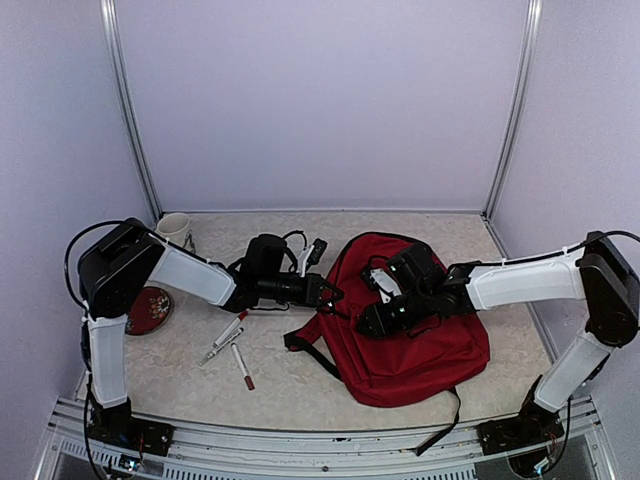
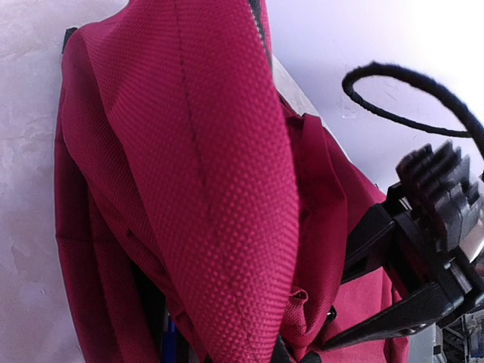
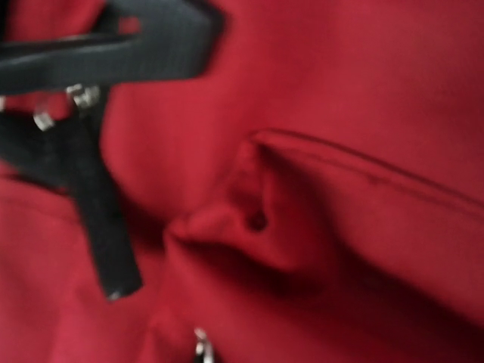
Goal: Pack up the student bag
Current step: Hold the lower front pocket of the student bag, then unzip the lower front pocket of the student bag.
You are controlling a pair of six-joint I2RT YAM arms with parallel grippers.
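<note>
The student bag (image 1: 425, 350), dark red, lies at the right of the table. My left gripper (image 1: 331, 296) reaches its left edge and is shut on a fold of its fabric. In the left wrist view that fold (image 2: 204, 166) rises from the bottom of the frame and hides the jaws. My right gripper (image 1: 368, 321) rests low on top of the bag near the middle. The right wrist view is blurred, filled with red fabric (image 3: 348, 113), a black strap (image 3: 106, 227) and a metal zipper pull (image 3: 200, 348). Its fingers do not show there.
Three pens (image 1: 226, 338) (image 1: 243, 367) lie left of the bag. A pale mug (image 1: 175, 228) stands at the back left, and a red dish (image 1: 150, 309) sits by the left arm. The black cord behind the left gripper is part of its camera mount. Walls close in on three sides.
</note>
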